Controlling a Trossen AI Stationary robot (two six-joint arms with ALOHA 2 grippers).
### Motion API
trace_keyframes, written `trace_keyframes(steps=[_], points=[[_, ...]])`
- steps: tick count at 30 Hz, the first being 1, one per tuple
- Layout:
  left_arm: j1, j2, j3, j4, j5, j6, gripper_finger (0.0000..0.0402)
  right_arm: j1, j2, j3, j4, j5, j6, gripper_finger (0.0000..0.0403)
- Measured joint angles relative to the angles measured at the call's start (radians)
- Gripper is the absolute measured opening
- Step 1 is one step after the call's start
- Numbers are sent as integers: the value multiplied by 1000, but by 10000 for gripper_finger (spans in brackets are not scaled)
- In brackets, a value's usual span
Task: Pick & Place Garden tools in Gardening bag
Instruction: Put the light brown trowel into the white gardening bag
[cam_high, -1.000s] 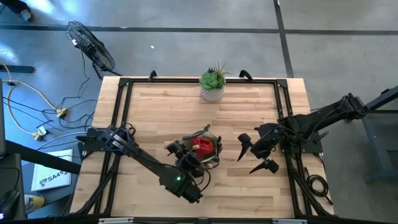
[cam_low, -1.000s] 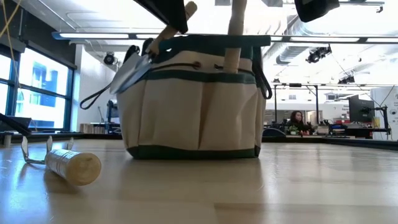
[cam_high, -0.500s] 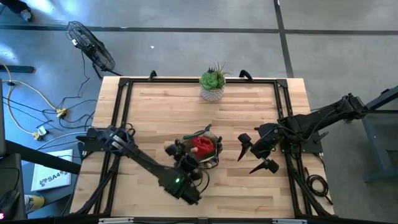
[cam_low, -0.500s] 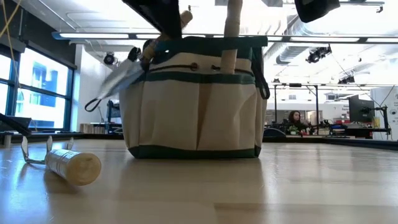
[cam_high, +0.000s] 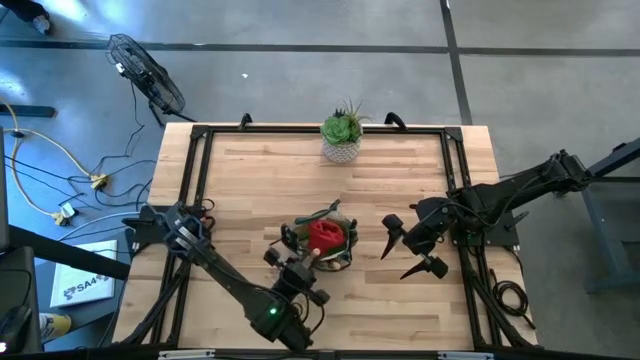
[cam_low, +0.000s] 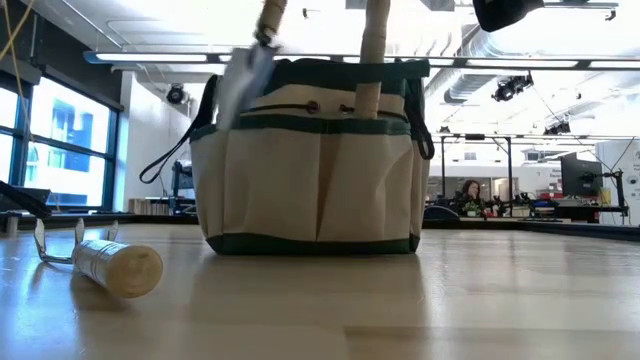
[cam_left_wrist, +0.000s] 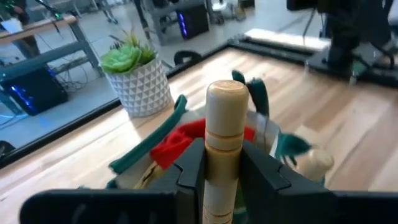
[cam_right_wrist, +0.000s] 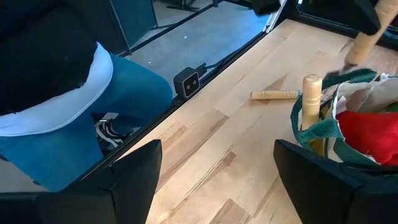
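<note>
Over the middle of the desk (cam_high: 400, 170) the left claw (cam_left_wrist: 222, 163) is clenched on the pale wooden handle of a trowel (cam_left_wrist: 223, 124), its fingers pressed to either side of the shaft. In the high view this claw sits just near-left of the gardening bag (cam_high: 322, 240). In the low view the trowel's metal blade (cam_low: 243, 80) hangs tilted at the bag's left rim, in front of the opening and not yet down inside.

The step in hand looks like the placing of this trowel. The next move probably calls for bringing the blade over the mouth, clear of the green trim and the dark strap on that side, then lowering and letting go.

The bag stands upright at mid-desk, already holding a red item (cam_high: 326, 234) and another wooden handle (cam_low: 376, 28) that sticks up from it. A further wooden-handled tool (cam_low: 108, 264) lies on the desk to the left of the bag in the low view, still to be picked.

The right claw (cam_high: 405, 250) waits to the right of the bag, released, with nothing between its fingers.

At the far edge stands a succulent in a white pot (cam_high: 342, 135).
</note>
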Motion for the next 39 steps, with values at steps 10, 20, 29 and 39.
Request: trace_keyframes(steps=[10,20,29,39], points=[[47,34,-1,15,-102,-23,63,0,0,0,1,-11,0,261],[39,26,0,-5,-102,-32,63,0,0,0,-2,-12,-1,235],[38,19,0,-7,-151,-9,63,0,0,0,-4,-16,-1,234],[47,19,0,-8,-188,4,63,0,0,0,-4,-13,-2,234]])
